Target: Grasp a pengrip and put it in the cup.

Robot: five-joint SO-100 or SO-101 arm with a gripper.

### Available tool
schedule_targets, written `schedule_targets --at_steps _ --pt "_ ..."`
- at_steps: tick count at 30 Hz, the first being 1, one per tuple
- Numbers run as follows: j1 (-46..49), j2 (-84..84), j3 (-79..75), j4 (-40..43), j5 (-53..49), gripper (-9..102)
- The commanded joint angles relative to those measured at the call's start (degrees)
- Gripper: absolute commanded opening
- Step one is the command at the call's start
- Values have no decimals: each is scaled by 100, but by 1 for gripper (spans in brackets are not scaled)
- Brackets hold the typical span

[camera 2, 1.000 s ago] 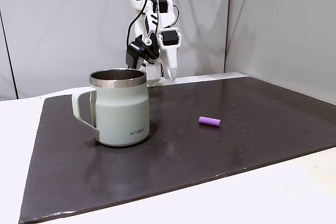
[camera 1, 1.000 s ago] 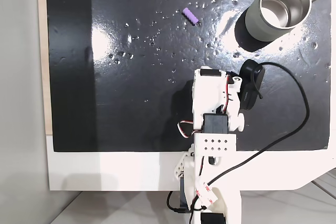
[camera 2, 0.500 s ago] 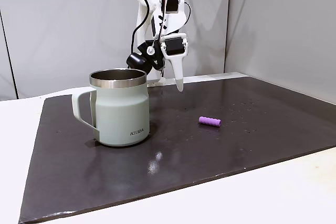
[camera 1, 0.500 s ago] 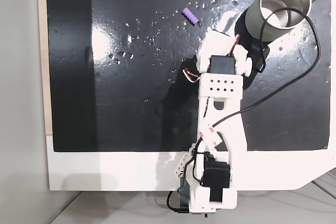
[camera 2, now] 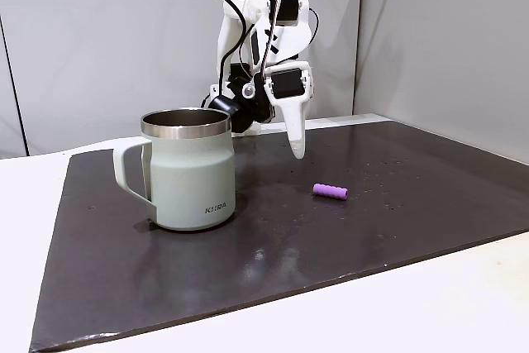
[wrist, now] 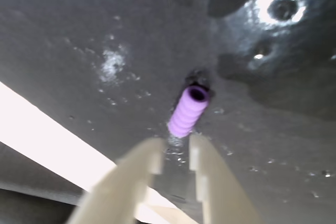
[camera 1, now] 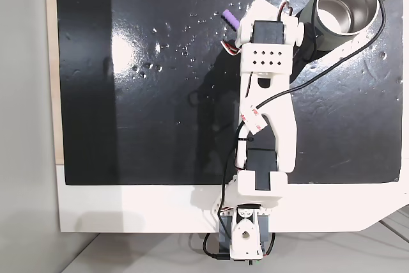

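- While the cup [camera 2: 188, 169] stands upright at the mat's [camera 2: 331, 237] left in a fixed view, its mouth is up.
- My gripper [camera 2: 297, 153] hovers midway, fingers slightly parted, holding nothing.
- The pengrip [camera 2: 330, 192] lies rightward, flat on the mat.

Bench-top robotics test setup, prob. a lab or office corner: white table [camera 1: 128, 209] carrying a black mat [camera 1: 128, 94], plain grey partition walls [camera 2: 99, 39] behind at upper frame, 3D-printed white arm [camera 1: 265, 126] w/ exposed servo cabling.
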State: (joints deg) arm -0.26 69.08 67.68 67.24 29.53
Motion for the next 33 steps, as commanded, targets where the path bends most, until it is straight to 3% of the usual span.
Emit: schedule_targets --at_steps 1,13,33 --pt "-141 -123 -853 237 158 22" --pt "-501 -1301 -2312 439 571 24" --pt "-659 -1802 -1828 35 712 28"
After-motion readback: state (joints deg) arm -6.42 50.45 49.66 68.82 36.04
